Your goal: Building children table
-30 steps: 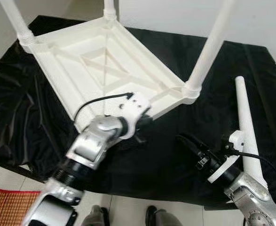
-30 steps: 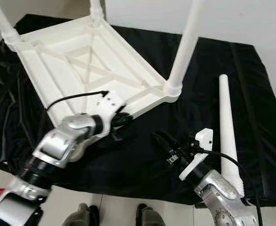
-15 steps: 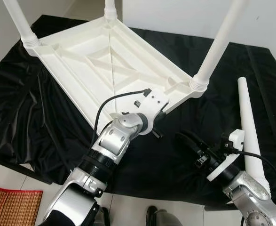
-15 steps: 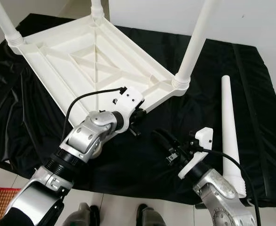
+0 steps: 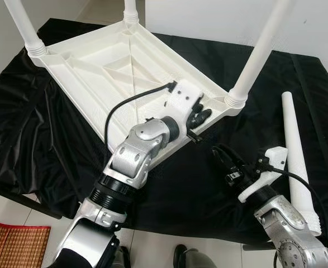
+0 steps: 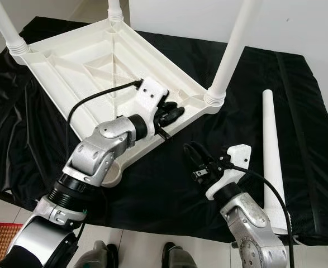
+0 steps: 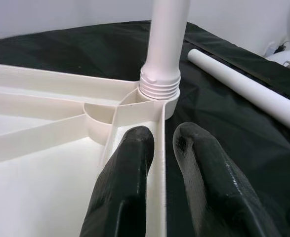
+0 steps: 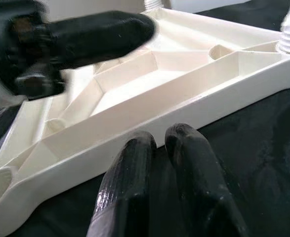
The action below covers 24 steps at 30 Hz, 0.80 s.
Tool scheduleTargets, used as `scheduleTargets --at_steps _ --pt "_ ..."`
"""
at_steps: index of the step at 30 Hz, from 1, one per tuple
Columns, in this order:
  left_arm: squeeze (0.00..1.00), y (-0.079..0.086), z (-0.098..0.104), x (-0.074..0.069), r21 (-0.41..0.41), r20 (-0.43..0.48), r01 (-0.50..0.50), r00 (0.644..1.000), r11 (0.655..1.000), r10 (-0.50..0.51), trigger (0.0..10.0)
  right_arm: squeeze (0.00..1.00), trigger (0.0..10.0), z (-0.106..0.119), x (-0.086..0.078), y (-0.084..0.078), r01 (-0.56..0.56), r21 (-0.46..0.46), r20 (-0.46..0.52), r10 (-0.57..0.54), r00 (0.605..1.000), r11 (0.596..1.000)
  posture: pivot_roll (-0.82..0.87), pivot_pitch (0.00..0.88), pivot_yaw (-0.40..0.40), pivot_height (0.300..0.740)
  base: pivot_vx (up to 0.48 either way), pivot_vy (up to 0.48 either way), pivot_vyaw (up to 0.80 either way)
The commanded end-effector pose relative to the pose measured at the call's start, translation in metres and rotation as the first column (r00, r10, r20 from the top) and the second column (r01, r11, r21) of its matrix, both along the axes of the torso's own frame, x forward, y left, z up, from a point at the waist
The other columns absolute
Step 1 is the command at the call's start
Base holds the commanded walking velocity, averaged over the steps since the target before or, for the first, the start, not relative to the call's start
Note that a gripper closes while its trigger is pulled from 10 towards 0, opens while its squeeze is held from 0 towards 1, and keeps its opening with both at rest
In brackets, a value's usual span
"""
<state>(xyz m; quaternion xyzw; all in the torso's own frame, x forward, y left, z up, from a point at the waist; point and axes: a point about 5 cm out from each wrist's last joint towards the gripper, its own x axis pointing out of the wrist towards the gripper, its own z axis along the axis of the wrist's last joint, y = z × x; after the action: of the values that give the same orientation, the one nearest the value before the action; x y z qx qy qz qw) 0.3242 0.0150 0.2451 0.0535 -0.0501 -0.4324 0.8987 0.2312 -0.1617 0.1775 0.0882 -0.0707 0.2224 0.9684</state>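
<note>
The white plastic children's tabletop (image 5: 113, 72) lies upside down on the black-draped bench (image 5: 18, 139) with three white tapered legs (image 5: 258, 56) screwed in; its near corner socket is empty. The fourth white plastic leg (image 5: 295, 156) lies loose on the cloth. The left end effector (image 7: 162, 148) hovers above the tabletop; the right end effector (image 8: 159, 148) hovers nearly closed, empty.
</note>
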Motion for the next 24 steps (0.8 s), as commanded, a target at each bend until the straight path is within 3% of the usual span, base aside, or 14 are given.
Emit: scheduleTargets --at_steps 1,3,5,6,9,10,11,12,13,15,22,24 --pt "0.0 0.007 0.001 -0.005 0.024 0.012 0.089 0.996 0.996 -0.09 10.0 0.0 10.0 -0.004 0.003 -0.003 0.06 -0.033 -0.008 -0.06 0.998 0.998 0.0 0.222 -0.007 0.74 0.0 0.0 0.0" --pt "0.0 0.031 -0.002 -0.001 0.109 0.045 0.045 0.998 0.993 -0.05 10.0 0.0 10.0 -0.007 0.008 -0.003 0.134 -0.062 -0.015 -0.135 0.991 0.989 0.01 0.223 -0.008 0.74 0.0 0.0 0.0" --pt "0.0 0.031 -0.002 -0.001 0.109 0.045 0.045 0.998 0.993 -0.05 10.0 0.0 10.0 -0.007 0.008 -0.003 0.134 -0.062 -0.015 -0.135 0.991 0.989 0.01 0.223 -0.008 0.74 0.0 0.0 0.0" --pt "0.0 0.043 -0.005 0.002 0.146 0.053 0.023 0.998 0.989 -0.031 10.0 0.0 10.0 -0.009 0.01 -0.002 0.159 -0.069 -0.023 -0.161 0.987 0.985 0.01 0.224 -0.01 0.74 0.0 0.0 0.0" --pt "0.0 0.053 -0.006 0.003 0.174 0.058 0.01 0.998 0.985 -0.02 10.0 0.0 10.0 -0.011 0.011 0.0 0.176 -0.071 -0.029 -0.178 0.984 0.982 0.01 0.226 -0.013 0.74 0.0 0.0 0.0" --pt "0.0 0.068 -0.008 0.005 0.229 0.072 -0.022 0.997 0.973 0.006 10.0 0.0 10.0 -0.012 0.011 0.003 0.187 -0.069 -0.033 -0.19 0.981 0.98 0.02 0.225 -0.014 0.74 0.0 0.0 0.0" --pt "0.0 0.068 -0.008 0.005 0.229 0.072 -0.022 0.997 0.973 0.006 10.0 0.0 10.0 -0.012 0.011 0.003 0.187 -0.069 -0.033 -0.19 0.981 0.98 0.02 0.225 -0.014 0.74 0.0 0.0 0.0" --pt "0.0 0.084 -0.01 0.006 0.285 0.087 -0.052 0.996 0.957 0.029 10.0 0.0 10.0 -0.013 0.011 0.008 0.185 -0.071 -0.029 -0.187 0.982 0.98 0.02 0.224 -0.016 0.74 0.0 0.0 0.0" --pt "0.0 0.084 -0.01 0.006 0.285 0.087 -0.052 0.996 0.957 0.029 10.0 0.0 10.0 -0.013 0.011 0.008 0.185 -0.071 -0.029 -0.187 0.982 0.98 0.02 0.224 -0.016 0.74 0.0 0.0 0.0" --pt "0.0 0.112 -0.011 0.007 0.397 0.12 -0.108 0.991 0.911 0.065 10.0 0.0 10.0 -0.015 0.01 0.016 0.173 -0.076 -0.026 -0.176 0.984 0.982 0.03 0.221 -0.021 0.74 0.0 0.0 0.0" --pt "0.0 0.129 -0.009 0.008 0.452 0.141 -0.149 0.985 0.879 0.095 10.0 0.0 10.0 -0.016 0.011 0.02 0.168 -0.079 -0.026 -0.171 0.985 0.983 0.03 0.22 -0.023 0.74 0.0 0.0 0.0" --pt "0.0 0.147 -0.007 0.011 0.519 0.173 -0.212 0.975 0.828 0.141 10.0 0.0 10.0 -0.015 0.012 0.023 0.161 -0.076 -0.022 -0.163 0.986 0.984 0.03 0.212 -0.03 0.74 0.0 0.0 0.0"
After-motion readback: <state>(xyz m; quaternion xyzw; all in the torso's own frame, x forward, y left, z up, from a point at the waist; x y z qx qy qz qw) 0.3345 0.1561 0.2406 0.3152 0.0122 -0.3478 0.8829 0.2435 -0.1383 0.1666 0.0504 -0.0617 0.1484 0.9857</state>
